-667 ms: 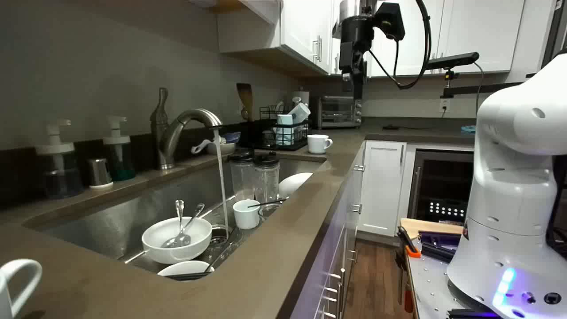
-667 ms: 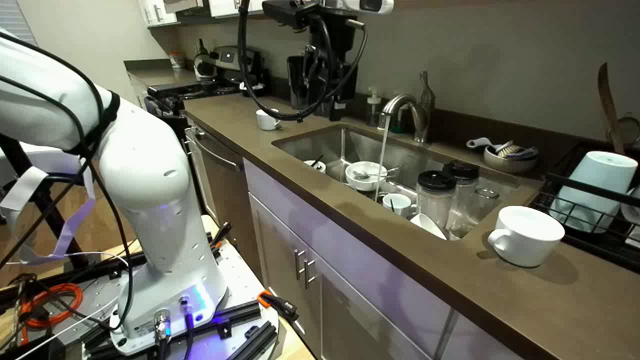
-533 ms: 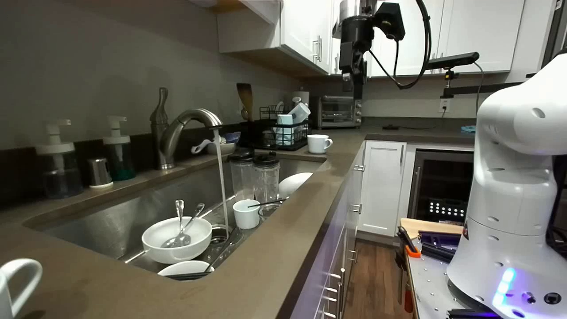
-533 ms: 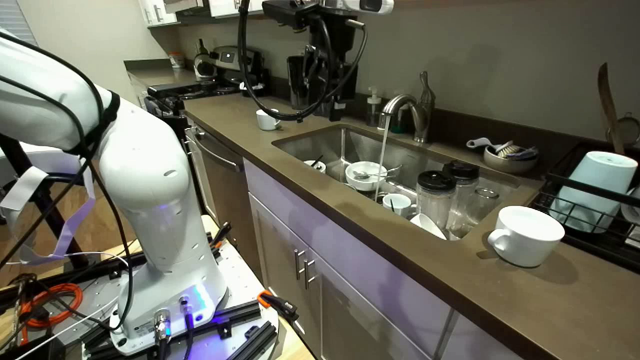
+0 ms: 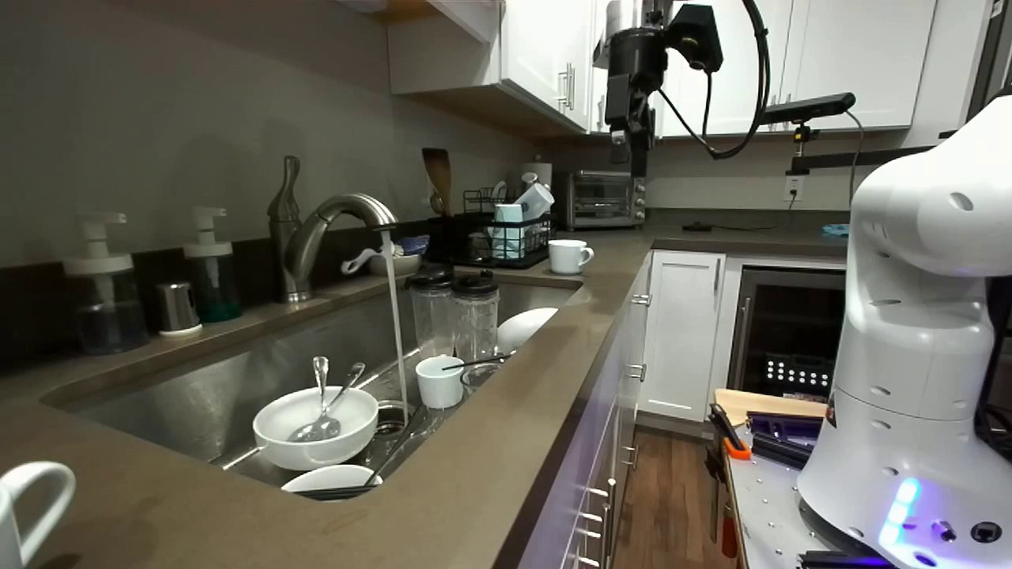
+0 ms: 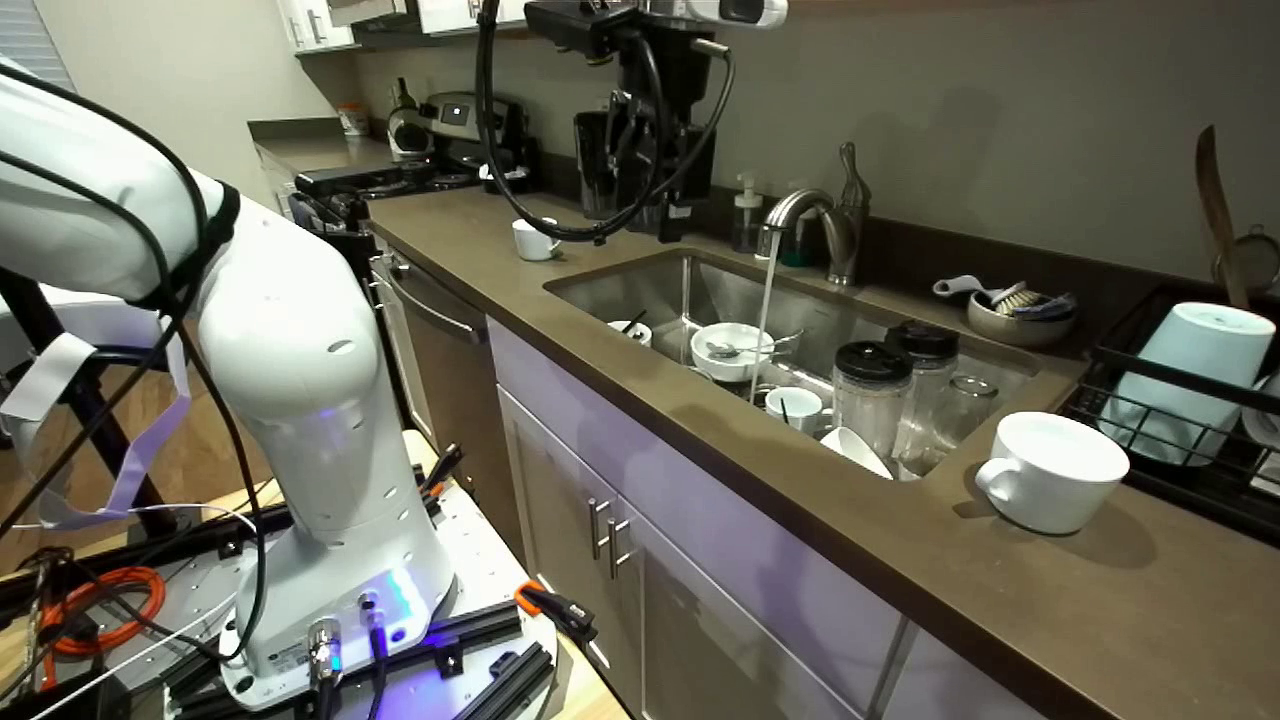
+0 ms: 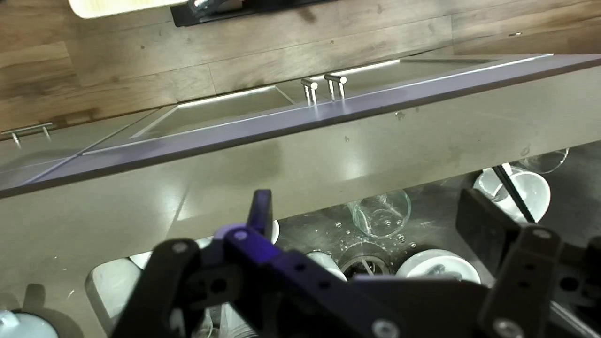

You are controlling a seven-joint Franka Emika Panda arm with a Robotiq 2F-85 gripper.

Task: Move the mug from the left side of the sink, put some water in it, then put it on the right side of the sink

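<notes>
In an exterior view my pincer hangs well above the counter; from that angle I cannot tell how wide my jaws stand. Water runs from the faucet into the sink. A white mug stands upright beside the dish rack, and a second mug shows only in part. In an exterior view the second mug is whole – upright, left of the sink. In the wrist view my jaws are wide apart, gripping nothing – well below them are a clear glass and a white bowl.
</notes>
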